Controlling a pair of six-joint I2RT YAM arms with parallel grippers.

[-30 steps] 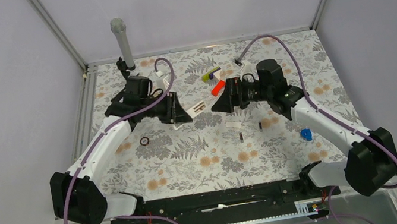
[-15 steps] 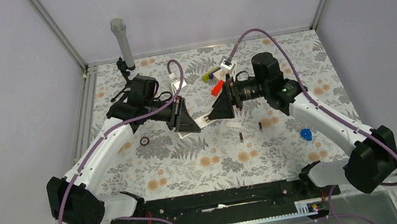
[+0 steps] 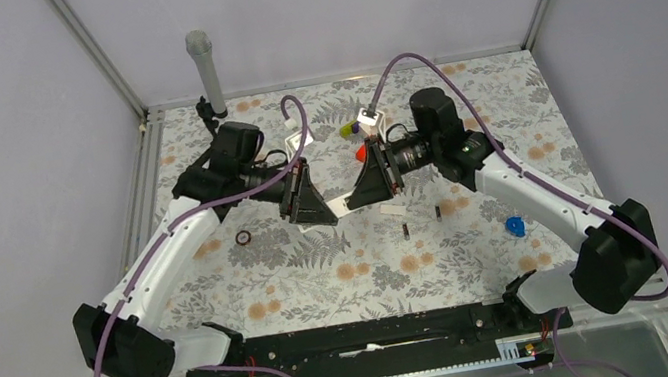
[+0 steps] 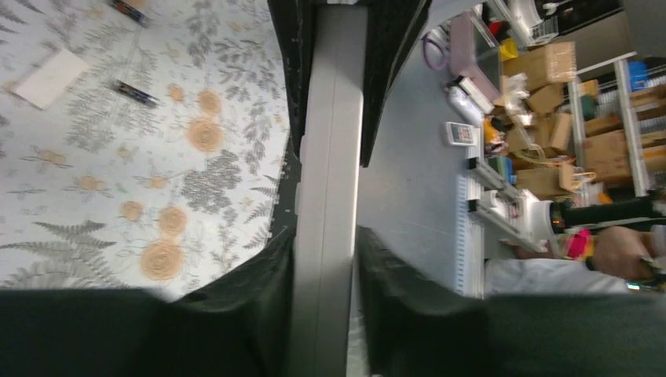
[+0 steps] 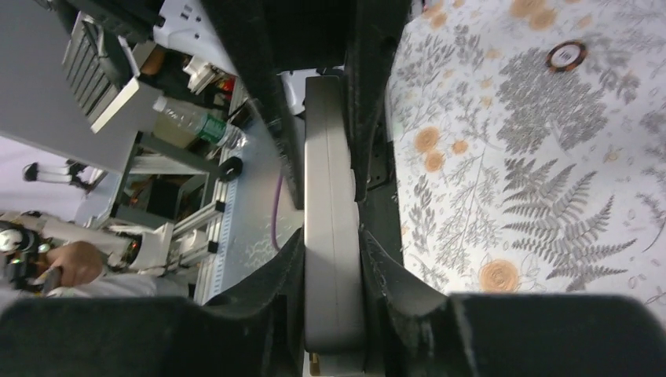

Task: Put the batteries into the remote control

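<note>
The left gripper (image 3: 315, 208) is loosening its hold on one end of the remote control (image 3: 340, 206), its fingers (image 4: 259, 306) easing off the two long edges. Fingertip to fingertip with it, the right gripper (image 3: 363, 194) has narrowed its fingers (image 5: 393, 290) onto the other end, and they appear to touch both edges. The bar hangs between the two pairs, clear of the table.

Below and just beyond the right fingers lie a small white plate (image 3: 393, 209) and the two batteries (image 3: 405, 231), well apart from any finger.

The likely trouble is the shared hold. If either arm moves out of step, the smooth edges could twist or slide between the pads. If the left fingers let go before the right grip is firm, the remote could drop and scatter the batteries. I cannot tell which way the battery bay faces.
</note>
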